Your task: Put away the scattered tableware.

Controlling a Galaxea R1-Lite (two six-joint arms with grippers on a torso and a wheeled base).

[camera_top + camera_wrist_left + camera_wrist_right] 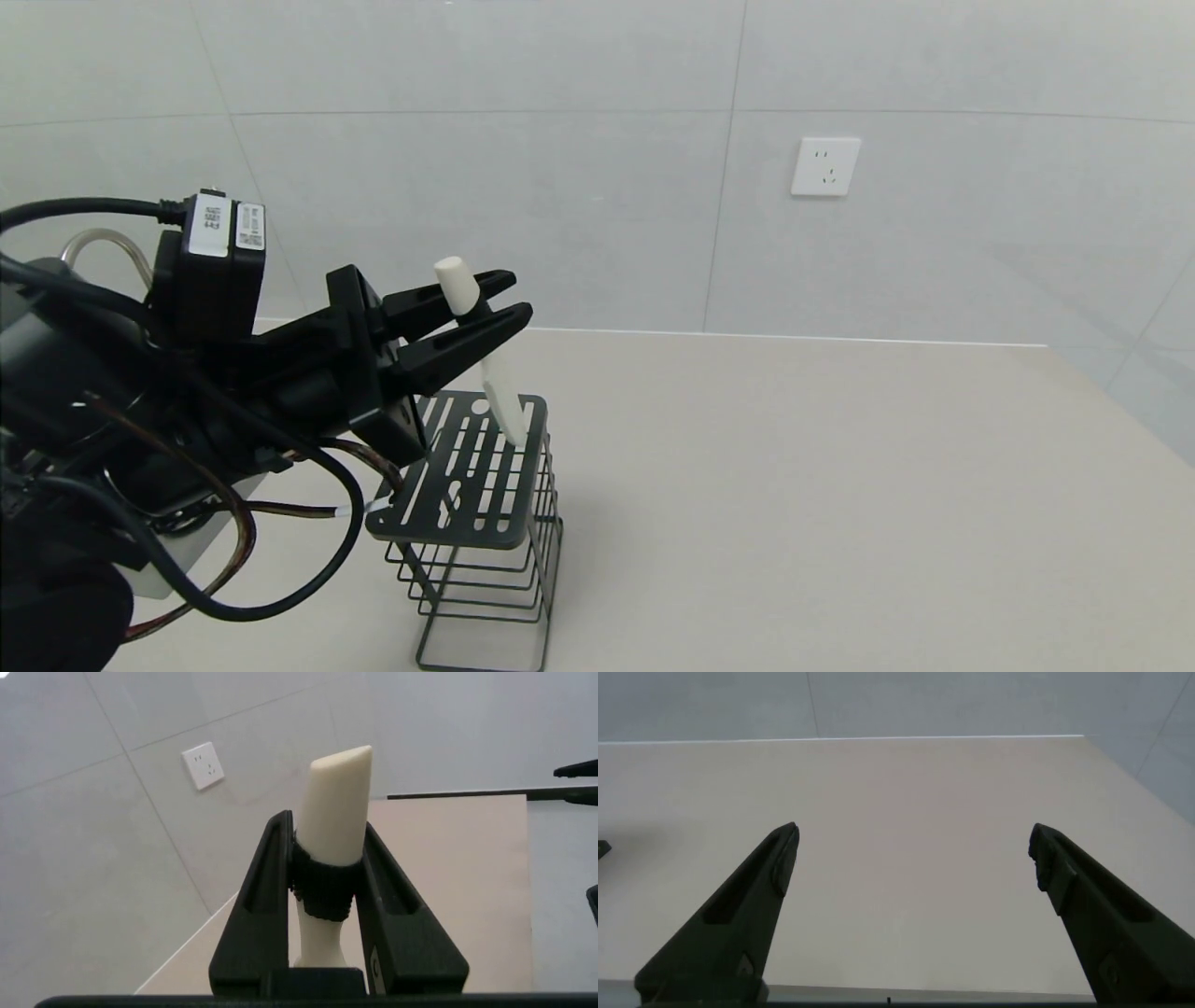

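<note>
Grasping a white utensil (501,390), the left hand (514,295) has both fingers clenched on the shaft. In the left wrist view the left hand (326,833) presses its dark pads against the utensil (336,798) from both sides, just below the blunt upper end.

- Utensil position: held at a slight tilt at the left of the scene. The blunt end projects above the fingers. The lower part runs down below them to the rack (471,481).
- Contact with rack: the lower end of the utensil meets the slotted top plate close to its far right corner. Whether it has entered a slot cannot be determined.
- Rack: a black wire frame with a flat slotted top plate. It stands upright on the bench (794,485), at the near left, directly below the left hand.
- Right hand (913,845): released, with both fingers spread wide apart and nothing between them. It hangs above a bare area of the bench (915,784).
- Surroundings: a grey tiled wall (560,187) rises behind the far edge of the bench. A white wall socket (825,166) is mounted on it, to the far right of the rack. The same socket (204,765) appears in the left wrist view.
</note>
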